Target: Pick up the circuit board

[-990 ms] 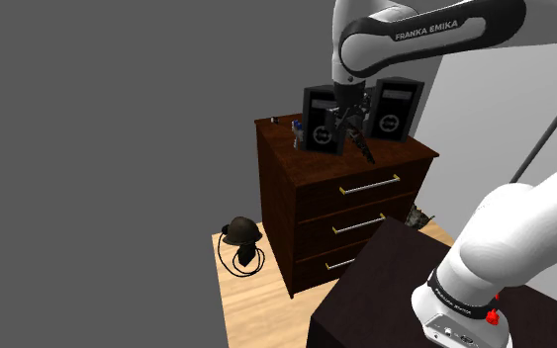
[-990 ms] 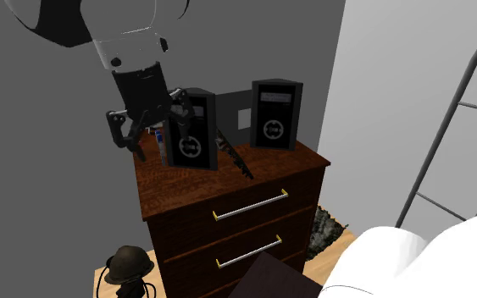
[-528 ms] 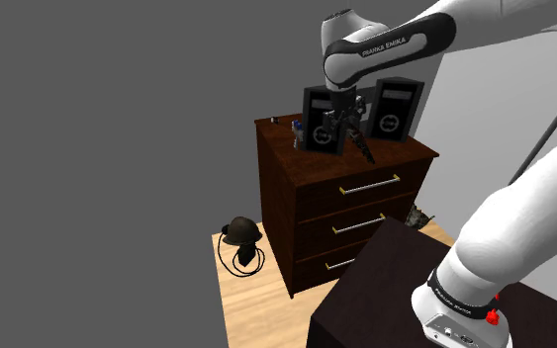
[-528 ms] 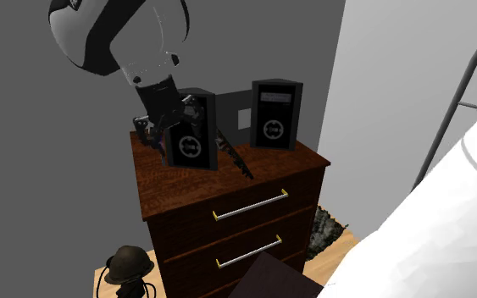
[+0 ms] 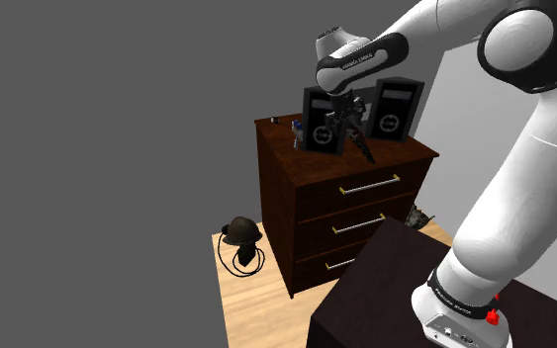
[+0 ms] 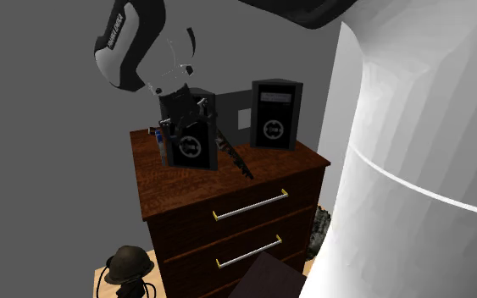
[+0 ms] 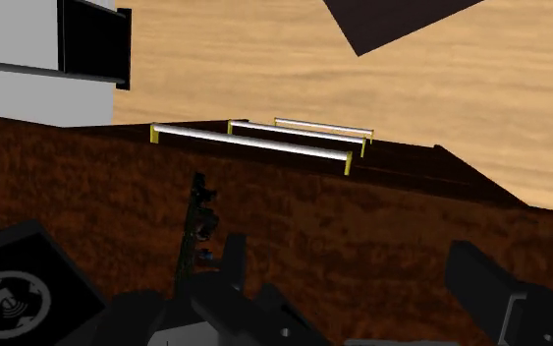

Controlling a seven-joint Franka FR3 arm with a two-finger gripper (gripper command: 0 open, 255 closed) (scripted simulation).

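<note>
Circuit board (image 6: pixel 236 159): thin, dark, propped on dresser (image 6: pixel 169 188) top at four o'clock of nearer speaker (image 6: pixel 196 152), second exterior view; gripper (image 7: pixel 348 254) wide open beside it; centre jaws astride board's edge before closing.

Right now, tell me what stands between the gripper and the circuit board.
Nothing visible does. The open gripper hangs over the dresser top; the board stands on edge just outside one finger, close beside the speaker, which crowds that side.
</note>
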